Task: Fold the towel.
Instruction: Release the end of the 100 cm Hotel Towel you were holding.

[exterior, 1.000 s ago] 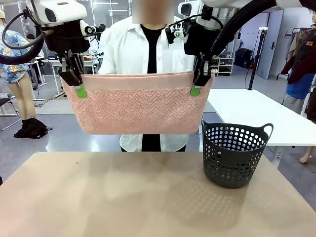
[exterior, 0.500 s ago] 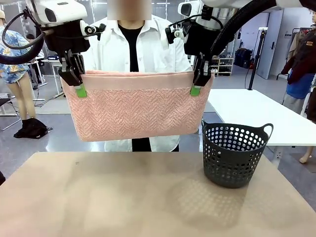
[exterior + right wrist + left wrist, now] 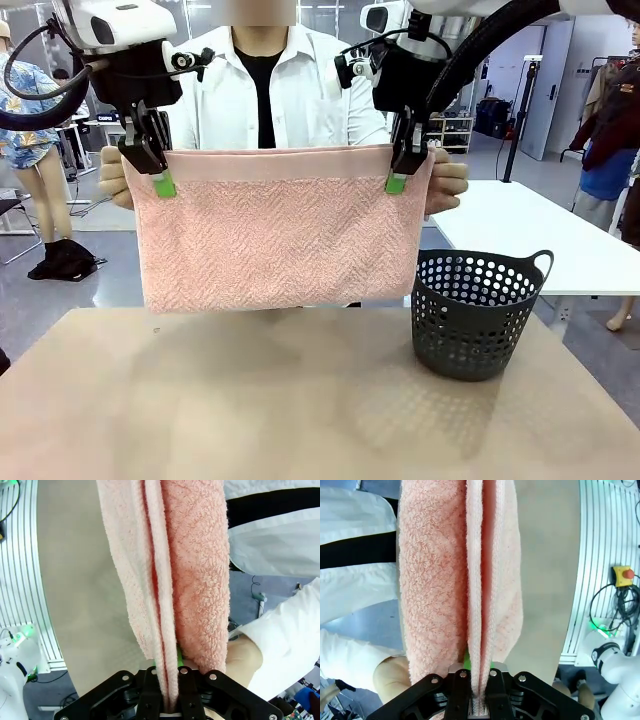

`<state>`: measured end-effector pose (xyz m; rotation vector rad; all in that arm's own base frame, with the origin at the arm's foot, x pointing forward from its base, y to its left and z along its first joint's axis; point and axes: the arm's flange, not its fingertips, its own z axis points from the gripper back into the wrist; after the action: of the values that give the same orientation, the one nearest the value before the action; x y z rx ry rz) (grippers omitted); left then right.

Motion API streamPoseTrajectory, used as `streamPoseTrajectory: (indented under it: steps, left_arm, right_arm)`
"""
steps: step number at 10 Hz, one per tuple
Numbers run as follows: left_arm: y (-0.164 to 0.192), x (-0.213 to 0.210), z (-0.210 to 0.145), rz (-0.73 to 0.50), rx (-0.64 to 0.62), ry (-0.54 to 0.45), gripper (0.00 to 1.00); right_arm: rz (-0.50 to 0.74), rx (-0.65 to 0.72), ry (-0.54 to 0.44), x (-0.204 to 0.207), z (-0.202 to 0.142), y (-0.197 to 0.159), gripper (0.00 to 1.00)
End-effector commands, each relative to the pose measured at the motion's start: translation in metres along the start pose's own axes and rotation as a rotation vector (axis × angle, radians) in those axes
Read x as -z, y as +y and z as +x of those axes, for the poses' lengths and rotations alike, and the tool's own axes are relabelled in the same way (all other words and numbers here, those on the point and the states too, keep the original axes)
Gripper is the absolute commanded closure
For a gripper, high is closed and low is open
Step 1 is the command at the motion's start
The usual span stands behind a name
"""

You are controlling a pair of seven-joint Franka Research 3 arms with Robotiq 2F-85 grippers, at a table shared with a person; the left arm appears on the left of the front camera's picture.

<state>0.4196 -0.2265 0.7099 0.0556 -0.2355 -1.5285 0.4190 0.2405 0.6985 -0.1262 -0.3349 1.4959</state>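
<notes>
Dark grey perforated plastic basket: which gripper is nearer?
Right. The right gripper holds the pale pink terry towel by the corner above the edge of the basket; the left gripper holds the corner farthest from it.

Dark perforated basket upright on the tan table, right of centre.

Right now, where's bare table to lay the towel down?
Bare: the table from its left edge across the middle to the basket, plus the strip in front of it. Crowded: the basket's right-hand spot, and above, where the left gripper and right gripper hold the towel with the person's hands at its top corners.
</notes>
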Motion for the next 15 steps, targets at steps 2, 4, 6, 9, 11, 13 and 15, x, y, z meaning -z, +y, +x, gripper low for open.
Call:
streamPoseTrajectory:
  steps: [2, 4, 6, 9, 11, 13, 15]
  left_arm:
    - [0.0, -0.001, -0.001, 0.003, -0.001, -0.001, 1.0]
    - [0.0, -0.001, -0.001, 0.003, -0.001, -0.001, 1.0]
    - [0.0, -0.001, -0.001, 0.003, -0.001, -0.001, 1.0]
    - [0.0, -0.001, -0.001, 0.003, -0.001, -0.001, 1.0]
    - [0.0, 0.0, 0.0, 0.0, 0.001, 0.0, 0.95]
    - [0.0, -0.001, -0.003, -0.013, -0.037, -0.01, 0.57]
    - [0.0, -0.009, -0.002, 0.007, -0.042, -0.021, 0.2]
  right_arm:
    - [-0.003, 0.0, -0.001, -0.001, 0.0, 0.0, 1.0]
    - [-0.003, 0.0, -0.001, -0.001, 0.0, 0.0, 1.0]
    - [-0.003, 0.0, -0.001, -0.001, 0.0, 0.0, 1.0]
    - [-0.003, 0.0, -0.001, -0.001, 0.0, 0.0, 1.0]
    - [-0.001, 0.0, -0.001, -0.001, 0.0, 0.0, 0.95]
    - [0.017, 0.033, -0.012, -0.001, -0.007, -0.002, 0.52]
    - [-0.002, 0.067, -0.019, -0.012, -0.009, -0.005, 0.5]
